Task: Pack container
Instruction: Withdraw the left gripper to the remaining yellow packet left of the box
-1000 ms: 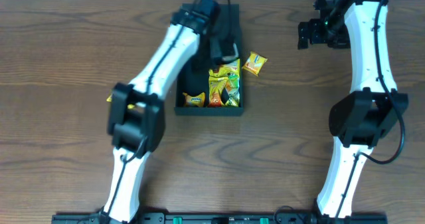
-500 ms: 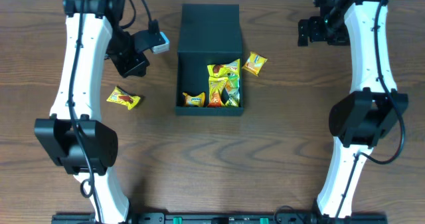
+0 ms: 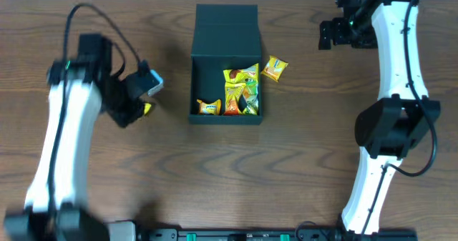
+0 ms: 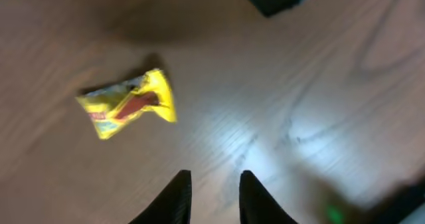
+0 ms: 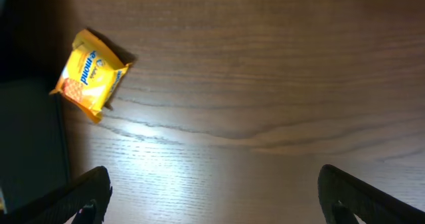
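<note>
**Container Sat Open, 2 Packets Outside It**

The container stood at the far middle of the table, its lid thrown back flat behind it. Several yellow packets lay inside, crowded toward the near wall and the right side. The far part of the box showed bare.

The left gripper hovered over the wood to the left of the container, well apart from it. Its fingers stood a little apart, with a narrow gap and nothing between them. 1 loose packet lay flat on the table just ahead of the fingertips, untouched. From overhead it was mostly hidden beneath the gripper, and the wrist view was blurred.

The right gripper hung over the far right of the table, its jaws spread wide and empty. The other loose packet lay on the wood just beside the container's right wall. Whether it touched the wall could not be told.
</note>
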### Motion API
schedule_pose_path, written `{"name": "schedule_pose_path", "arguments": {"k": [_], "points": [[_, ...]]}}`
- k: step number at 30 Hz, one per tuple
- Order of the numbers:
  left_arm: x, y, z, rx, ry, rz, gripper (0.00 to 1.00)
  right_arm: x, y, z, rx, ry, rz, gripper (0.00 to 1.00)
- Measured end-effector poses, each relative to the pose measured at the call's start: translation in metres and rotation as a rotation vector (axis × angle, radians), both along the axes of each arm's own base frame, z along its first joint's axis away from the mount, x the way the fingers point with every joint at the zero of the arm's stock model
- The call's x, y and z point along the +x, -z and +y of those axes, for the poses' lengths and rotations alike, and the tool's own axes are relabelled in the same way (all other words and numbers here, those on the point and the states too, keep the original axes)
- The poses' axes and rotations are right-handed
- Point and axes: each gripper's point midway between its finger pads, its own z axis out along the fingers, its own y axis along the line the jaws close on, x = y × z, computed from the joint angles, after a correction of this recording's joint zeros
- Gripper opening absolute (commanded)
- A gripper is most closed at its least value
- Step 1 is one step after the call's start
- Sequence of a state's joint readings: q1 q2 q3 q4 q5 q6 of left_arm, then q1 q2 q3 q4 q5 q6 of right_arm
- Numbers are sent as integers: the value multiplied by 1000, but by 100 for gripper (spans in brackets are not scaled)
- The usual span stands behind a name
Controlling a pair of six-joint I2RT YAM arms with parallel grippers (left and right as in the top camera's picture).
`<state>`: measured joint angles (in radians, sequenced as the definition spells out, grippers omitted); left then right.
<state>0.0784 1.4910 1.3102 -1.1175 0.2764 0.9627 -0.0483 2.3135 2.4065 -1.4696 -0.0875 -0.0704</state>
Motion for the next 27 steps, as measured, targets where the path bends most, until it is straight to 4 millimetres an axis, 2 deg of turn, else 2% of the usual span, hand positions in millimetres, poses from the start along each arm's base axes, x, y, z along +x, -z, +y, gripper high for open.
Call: {"name": "schedule_pose_path", "arguments": {"k": [1,3,4,8,11,12,14,18,20,21,23,24,25,26,27], "points": [[-5,-5,3,-3,-22,-50,26,1,0,-2,6,5,-3,99],[-12,-12,12,-7,-95,-156,38,3,-1,-8,15,19,-15,99],[-14,-8,16,-8,-123,-175,39,4,-1,-11,16,24,-18,99],[-14,39,38,-60,-376,-129,38,4,-1,-12,20,25,-21,99],[-14,61,43,-106,-553,-47,49,5,-1,-7,21,11,-21,99],[-12,64,43,-125,-614,-30,57,5,-1,-5,22,6,-22,99],[-7,64,41,-185,-745,-8,55,5,-1,1,21,-12,-22,99],[7,56,33,-300,-855,-19,60,6,-2,14,19,-46,-30,99],[11,53,29,-346,-877,-19,60,8,-2,19,19,-60,-35,99],[12,52,27,-368,-887,-13,57,8,-2,22,19,-67,-37,99],[14,49,21,-417,-914,5,37,9,-2,27,19,-77,-40,99],[15,48,19,-437,-924,7,36,9,-2,28,19,-81,-40,99],[19,45,18,-462,-941,1,39,9,-2,29,19,-84,-40,99],[24,42,18,-481,-948,-11,85,8,-2,30,19,-86,-39,99],[29,40,19,-503,-982,-21,95,8,-2,30,17,-86,-38,99]]}}
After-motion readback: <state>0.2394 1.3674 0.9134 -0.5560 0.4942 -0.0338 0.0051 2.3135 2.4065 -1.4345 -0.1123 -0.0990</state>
